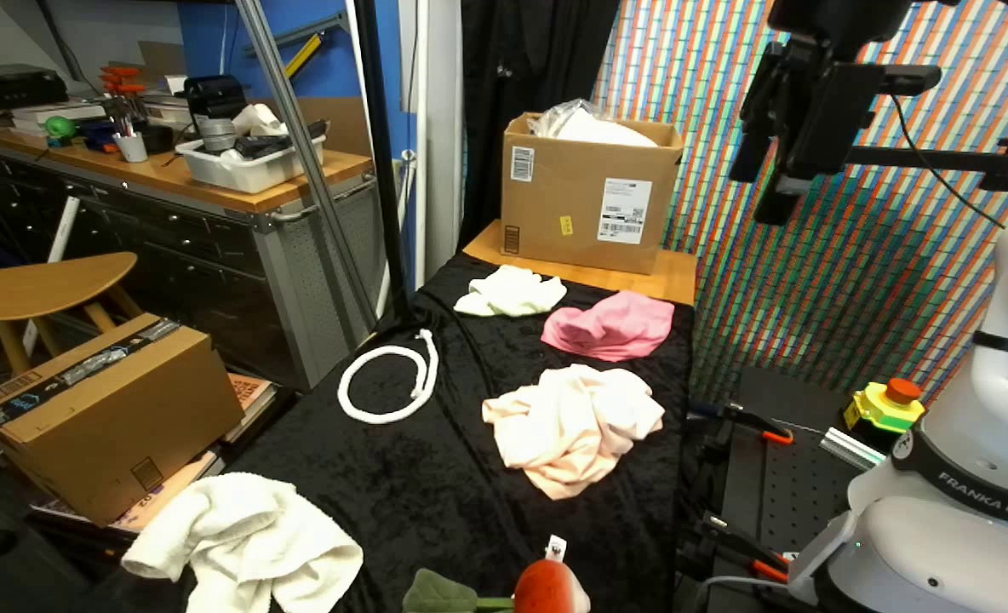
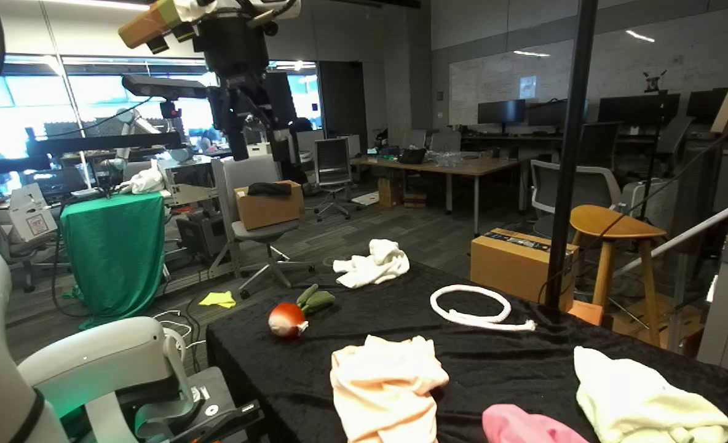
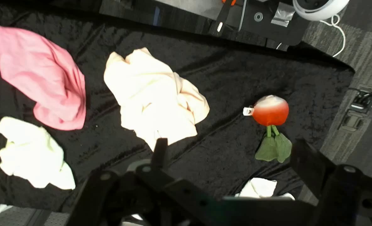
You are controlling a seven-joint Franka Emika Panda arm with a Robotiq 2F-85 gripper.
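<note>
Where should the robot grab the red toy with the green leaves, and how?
Probably by its round red body, with the open gripper coming straight down and closing across its middle. That part bulges up from the black cloth and nothing lies on top of it. The green leaves look thin and flat, so they might just bend.

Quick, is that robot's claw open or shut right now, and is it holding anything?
Gripper: open, holding nothing, hanging above the black velvety tablecloth.
</note>
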